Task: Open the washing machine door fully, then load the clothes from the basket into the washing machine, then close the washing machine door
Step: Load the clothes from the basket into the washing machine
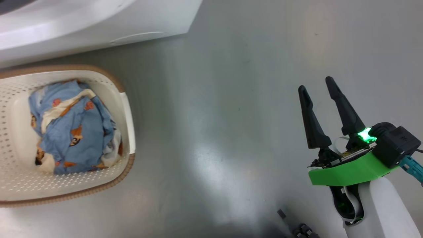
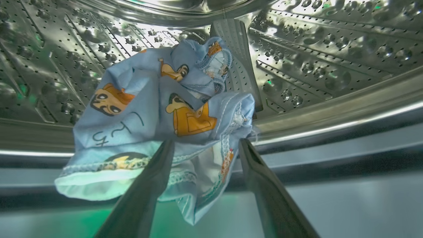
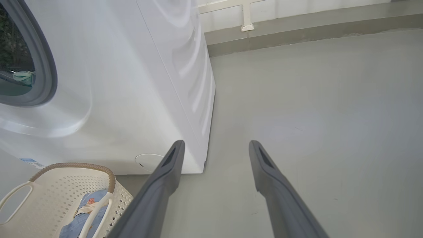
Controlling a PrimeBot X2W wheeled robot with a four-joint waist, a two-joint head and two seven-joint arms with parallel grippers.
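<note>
1. In the left wrist view, the left gripper (image 2: pixel 205 142) is at the opening of the shiny steel drum (image 2: pixel 330 49) of the washing machine. Its two dark fingers stand wide apart.
2. A garment (image 2: pixel 148 109) lies across the fingertips and spreads from there toward 12 o'clock. It cannot be told whether the cloth is caught on a tip or only rests against it.
3. The garment is light blue and crumpled. It is printed with orange-brown cartoon figures drawn in black lines, and it has a pale stitched hem at 7 o'clock.
4. The drum wall has rows of small holes. A ribbed paddle (image 2: pixel 236 49) stands behind the garment at 12 o'clock.
5. In the head view, the basket (image 1: pixel 112 81) stands on the grey floor (image 1: pixel 231 115) at 9 o'clock. It is cream with many holes and has a brown rim.
6. The clothes (image 1: pixel 76 132) lie bunched in the basket. They are blue with the same print, and some white parts show.
7. The white washing machine (image 1: pixel 99 19) is at 11 o'clock, near the basket.
8. The right gripper (image 1: pixel 315 83) is at 4 o'clock, well apart from the basket. Its fingers are spread wide and hold nothing, and a green light shines on its base.
9. In the right wrist view, the machine is at 10 o'clock with the grey ring (image 3: pixel 46 76) of its opening at 9 o'clock. A round flap (image 3: pixel 148 162) sits low on the front.
</note>
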